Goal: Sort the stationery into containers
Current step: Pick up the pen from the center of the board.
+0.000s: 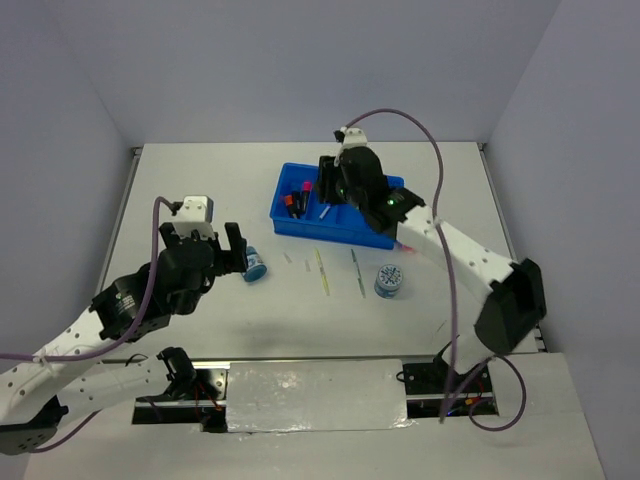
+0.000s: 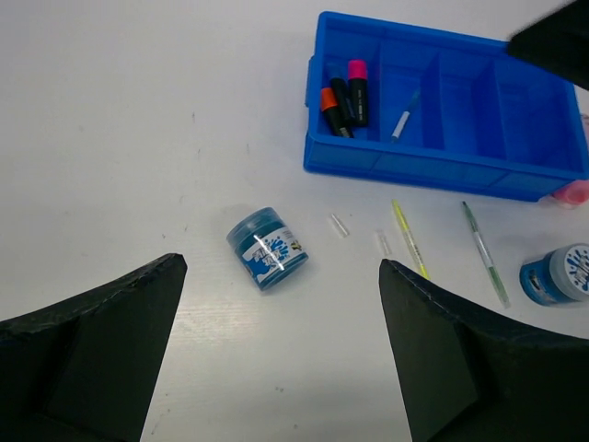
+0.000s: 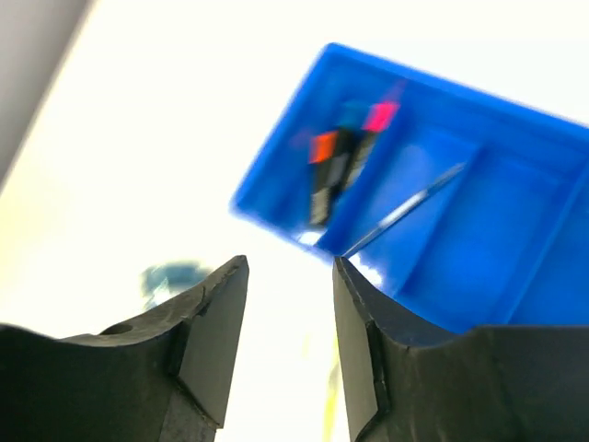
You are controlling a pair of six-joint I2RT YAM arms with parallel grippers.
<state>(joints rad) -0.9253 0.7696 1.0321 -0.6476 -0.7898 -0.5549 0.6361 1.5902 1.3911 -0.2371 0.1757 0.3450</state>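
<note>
**Right jaws empty over the tray, left jaws wide beside a roll**

The blue tray [image 1: 300, 228] sits in the upper middle of the overhead view, on the white table [image 1: 200, 190]. The right gripper [image 3: 290, 267] hangs above the tray's left half. Its jaws stand a modest gap apart with nothing between them (its wrist picture is smeared, so finer detail is lost).

In the left wrist view, three highlighters [image 2: 357, 92] lie together in the tray's leftmost compartment. One has a pink cap and one an orange cap. The third cap looks blue, though it is hard to tell against the plastic. A thin pen [image 2: 405, 115] lies slanted in the next compartment to the right.

The left gripper [image 2: 280, 269] is at the lower left of the overhead view, jaws spread wide and holding nothing. A blue-white roll [image 2: 267, 249] lies on its side on the table just beyond the fingertips, touching neither finger.

The rest is loose on the table below the tray in the left wrist frame. A yellow-green pen [image 2: 409, 239] and a pale green pen [image 2: 485, 253] lie roughly parallel. Two small clear pieces [image 2: 340, 226] lie to their left. A second roll [image 2: 557, 274] stands upright at the right edge. The pink tube [image 2: 572, 191] lies against the tray's lower right corner, mostly cut off by the frame.
</note>
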